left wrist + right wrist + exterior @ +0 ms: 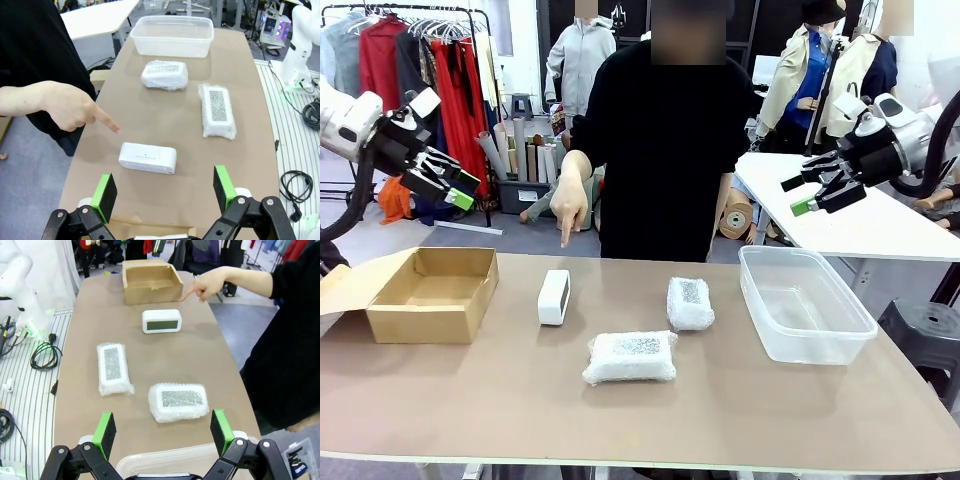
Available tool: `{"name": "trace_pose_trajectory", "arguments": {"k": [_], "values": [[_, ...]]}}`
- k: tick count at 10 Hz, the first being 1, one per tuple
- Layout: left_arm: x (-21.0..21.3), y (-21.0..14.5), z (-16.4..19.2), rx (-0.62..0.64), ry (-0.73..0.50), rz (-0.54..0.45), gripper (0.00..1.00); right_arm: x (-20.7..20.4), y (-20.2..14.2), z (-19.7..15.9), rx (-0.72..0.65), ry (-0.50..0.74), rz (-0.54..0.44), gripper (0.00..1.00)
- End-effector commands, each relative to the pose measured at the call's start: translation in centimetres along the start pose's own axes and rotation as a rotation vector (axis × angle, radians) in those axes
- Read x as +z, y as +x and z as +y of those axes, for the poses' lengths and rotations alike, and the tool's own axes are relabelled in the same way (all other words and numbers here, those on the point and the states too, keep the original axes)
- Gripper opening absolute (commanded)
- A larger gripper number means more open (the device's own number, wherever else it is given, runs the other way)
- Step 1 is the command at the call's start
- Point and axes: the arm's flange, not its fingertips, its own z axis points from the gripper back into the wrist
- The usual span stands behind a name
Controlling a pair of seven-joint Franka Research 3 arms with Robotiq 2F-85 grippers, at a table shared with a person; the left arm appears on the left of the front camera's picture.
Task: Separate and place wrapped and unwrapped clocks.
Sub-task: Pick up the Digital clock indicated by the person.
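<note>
Bare clock (pixel 161 321) shows its display in right wrist view; left pincer (pixel 165 184) and right pincer (pixel 163 425) gape wide.

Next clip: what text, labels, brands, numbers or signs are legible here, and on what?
No text can be read anywhere in these pictures.
Long bubble-wrap bundle: a dark speckled patch under the wrap, too blurred to read.
Small bubble-wrap bundle: the same kind of speckled patch, unreadable.
Bare white clock: grey display, no digits legible.
Cardboard box and clear plastic tub: no print visible.
</note>
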Motion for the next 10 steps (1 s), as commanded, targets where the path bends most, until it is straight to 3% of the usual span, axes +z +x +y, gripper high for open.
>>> {"name": "trace_pose_trajectory", "arguments": {"k": [1, 8, 10], "values": [[0.1, 0.1, 0.0, 0.0, 0.001, 0.0, 1.0, -0.1, 0.0, 0.2, 0.002, 0.002, -0.002, 1.0], [0.1, 0.1, 0.0, 0.0, 0.001, 0.0, 1.0, 0.0, 0.0, 0.0, 0.0, 0.0, 0.0, 1.0], [0.1, 0.1, 0.0, 0.0, 0.001, 0.0, 1.0, -2.2, 2.2, 0.4, -0.073, -0.016, 0.009, 1.0]]}}
